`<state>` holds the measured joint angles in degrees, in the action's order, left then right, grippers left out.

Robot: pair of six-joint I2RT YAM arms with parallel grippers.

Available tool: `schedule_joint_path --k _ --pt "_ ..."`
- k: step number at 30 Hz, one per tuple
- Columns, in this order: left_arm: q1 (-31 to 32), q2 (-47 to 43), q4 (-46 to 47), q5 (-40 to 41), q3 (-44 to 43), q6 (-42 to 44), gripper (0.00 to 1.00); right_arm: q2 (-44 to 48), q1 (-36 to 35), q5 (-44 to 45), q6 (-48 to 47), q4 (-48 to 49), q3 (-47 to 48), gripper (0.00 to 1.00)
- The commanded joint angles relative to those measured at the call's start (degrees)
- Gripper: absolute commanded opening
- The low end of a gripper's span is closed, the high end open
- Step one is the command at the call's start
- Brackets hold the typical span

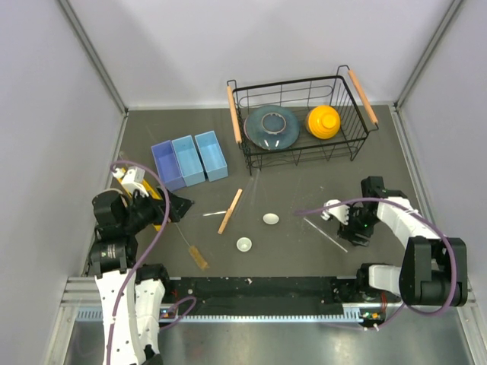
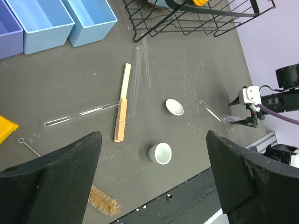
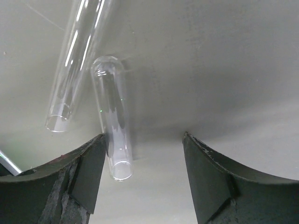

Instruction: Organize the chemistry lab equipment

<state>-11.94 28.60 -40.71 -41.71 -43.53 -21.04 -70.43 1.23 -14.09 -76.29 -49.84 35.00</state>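
Note:
A tan wooden stick lies mid-table. Two small white dishes sit to its right, also in the left wrist view. A wire brush with amber bristles lies near the front edge. Clear glass tubes lie left of the stick and at right. My left gripper is open and empty, above the table at left. My right gripper is open, low over the table, with one glass tube against its left finger and another tube beside it.
A black wire basket at the back holds a blue-grey plate and a yellow bowl. Two light-blue bins and a violet-blue one stand at back left. A yellow object lies near my left gripper.

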Motion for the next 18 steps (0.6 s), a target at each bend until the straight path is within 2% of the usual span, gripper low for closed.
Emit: schedule_joint_path --k 1,6,9,10,18 --pt "0.2 -0.2 1.1 -2.0 0.6 -0.8 0.99 -1.0 -0.6 0.0 1.5 5.7 0.1 0.64" --pt "0.1 -0.1 1.1 -3.6 1.1 -2.1 0.99 -1.9 -0.6 0.4 3.3 8.5 0.7 0.58" --pt "0.2 0.0 2.2 -6.0 1.7 -3.7 0.99 -3.6 -0.6 -0.2 4.8 9.5 1.8 0.5" --pt "0.2 0.1 2.6 -6.9 2.3 -5.0 0.99 -4.1 -0.6 -0.2 5.4 9.7 2.3 0.44" --pt "0.1 0.1 8.6 -13.7 7.1 -12.5 0.97 -7.3 -0.3 -2.1 9.5 12.0 5.4 0.31"
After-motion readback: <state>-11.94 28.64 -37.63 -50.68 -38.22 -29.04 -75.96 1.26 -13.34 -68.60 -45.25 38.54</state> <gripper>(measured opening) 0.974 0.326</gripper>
